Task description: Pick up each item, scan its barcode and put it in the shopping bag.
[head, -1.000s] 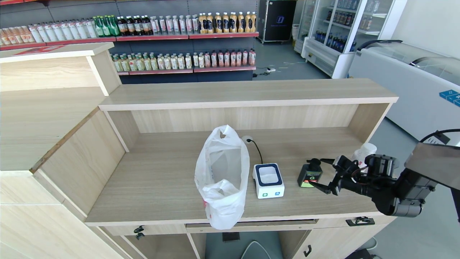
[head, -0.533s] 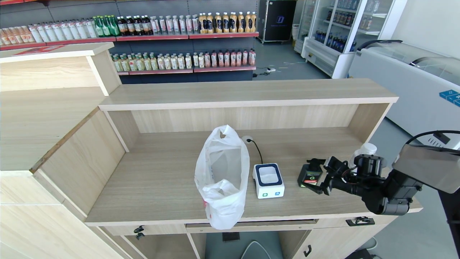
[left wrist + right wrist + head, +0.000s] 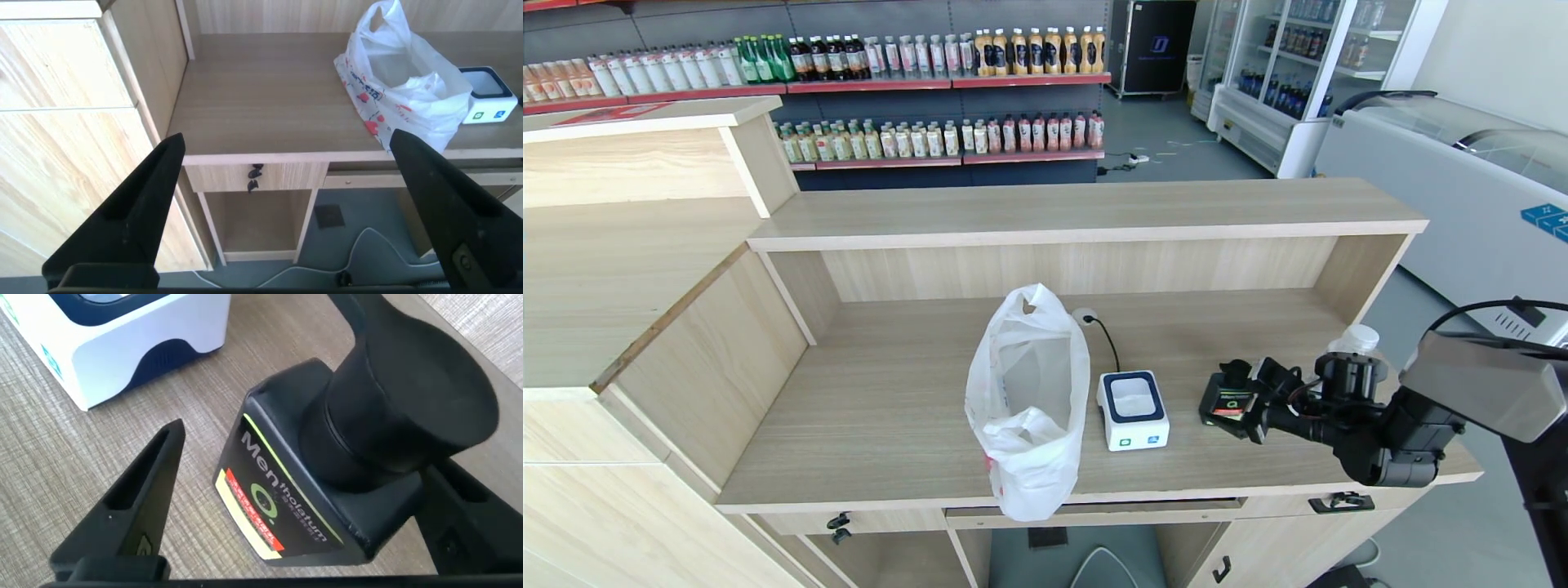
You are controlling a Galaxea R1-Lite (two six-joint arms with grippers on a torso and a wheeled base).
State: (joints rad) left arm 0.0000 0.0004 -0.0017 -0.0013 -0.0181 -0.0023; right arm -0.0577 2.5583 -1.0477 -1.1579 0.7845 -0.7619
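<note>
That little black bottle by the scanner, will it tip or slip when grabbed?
The black bottle looks rigid, with flat sides, so the right end effector should probably grip it firmly. Its wide cap makes it seem top-heavy; a push might tip it.

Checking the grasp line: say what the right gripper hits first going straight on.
Most likely the black bottle, standing right ahead between the right gripper's open fingers; the scanner lies farther along.
</note>
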